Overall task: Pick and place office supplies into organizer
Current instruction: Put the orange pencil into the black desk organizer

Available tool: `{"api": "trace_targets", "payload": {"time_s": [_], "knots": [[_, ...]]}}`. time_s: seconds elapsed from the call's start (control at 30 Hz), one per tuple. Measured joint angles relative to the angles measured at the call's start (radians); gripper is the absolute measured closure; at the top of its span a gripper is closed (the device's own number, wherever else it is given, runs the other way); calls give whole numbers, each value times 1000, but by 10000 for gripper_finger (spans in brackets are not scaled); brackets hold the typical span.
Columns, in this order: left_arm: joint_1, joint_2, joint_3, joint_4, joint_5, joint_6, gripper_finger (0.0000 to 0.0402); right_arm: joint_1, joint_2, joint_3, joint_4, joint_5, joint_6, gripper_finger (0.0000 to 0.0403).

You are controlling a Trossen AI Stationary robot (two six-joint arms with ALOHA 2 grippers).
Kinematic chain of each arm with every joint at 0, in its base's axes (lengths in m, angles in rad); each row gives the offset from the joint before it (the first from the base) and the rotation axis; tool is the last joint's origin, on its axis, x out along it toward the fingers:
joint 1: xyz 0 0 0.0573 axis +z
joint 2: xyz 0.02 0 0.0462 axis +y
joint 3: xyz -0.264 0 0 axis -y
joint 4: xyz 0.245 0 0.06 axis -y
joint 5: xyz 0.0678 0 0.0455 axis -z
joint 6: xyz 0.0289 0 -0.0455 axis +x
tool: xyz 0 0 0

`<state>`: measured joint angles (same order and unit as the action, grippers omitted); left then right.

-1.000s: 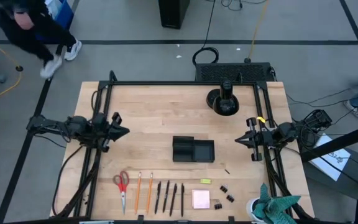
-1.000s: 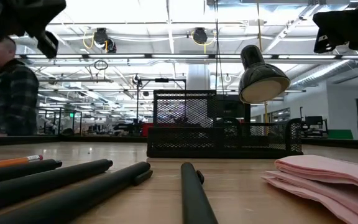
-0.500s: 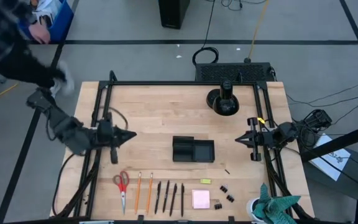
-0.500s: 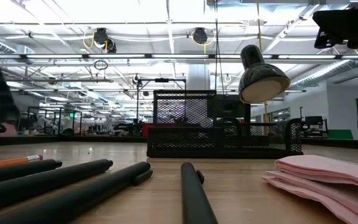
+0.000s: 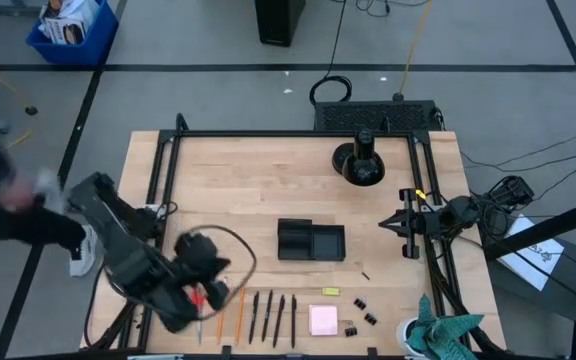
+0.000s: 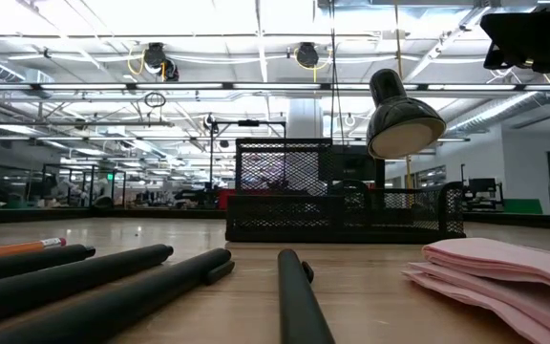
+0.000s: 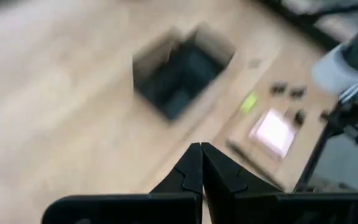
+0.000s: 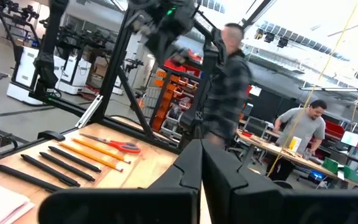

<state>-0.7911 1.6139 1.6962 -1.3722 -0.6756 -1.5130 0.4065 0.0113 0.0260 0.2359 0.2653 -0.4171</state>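
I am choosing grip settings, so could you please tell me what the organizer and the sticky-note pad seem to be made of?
The organizer looks like black metal or plastic mesh: the low view shows perforated, see-through walls, matte finish. The sticky-note pad looks like pink paper: in the low view, thin stacked sheets curl slightly at the edge.

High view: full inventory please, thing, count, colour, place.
organizer: 1, black, table centre
scissors: 1, red-handled, front left, under the left arm
pencils: 2, orange, right of the scissors
pens: 4, dark, front centre
sticky-note pad: 1, pink, front
eraser: 1, yellow-green, behind the pad
binder clips: 3, black, right of the pad
lamp: 1, black, rear
cloth: 1, teal, front right corner
left gripper: shut, above the scissors
right gripper: shut, right edge
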Motion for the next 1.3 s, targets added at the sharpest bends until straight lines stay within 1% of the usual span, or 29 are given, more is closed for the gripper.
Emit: {"api": "trace_targets", "payload": {"time_s": [0.17,0.3,0.4,0.5,0.57,0.7,0.83,0.93,1.03,1.23,1.3], "knots": [[15,135,0,-1,125,-170,396,0,0,0,0,0,14,403],[38,240,0,16,266,-305,396,0,0,0,-1,9,40,403],[66,306,0,39,371,-379,396,0,0,0,-3,61,78,403],[98,351,0,54,459,-401,396,0,0,0,-4,123,111,403],[113,370,0,53,491,-406,396,0,0,0,-8,138,125,403],[130,396,0,100,519,-390,396,0,0,0,-17,154,139,403],[131,406,0,83,519,-400,389,0,0,0,-20,154,137,403],[125,410,0,27,519,-421,371,0,0,0,-20,154,136,403],[121,415,-2,27,533,-463,341,0,0,0,-20,154,136,403],[104,422,-24,38,538,-497,240,0,0,0,-18,154,136,403],[100,425,-42,46,556,-503,207,0,0,0,-17,154,136,403]]}}
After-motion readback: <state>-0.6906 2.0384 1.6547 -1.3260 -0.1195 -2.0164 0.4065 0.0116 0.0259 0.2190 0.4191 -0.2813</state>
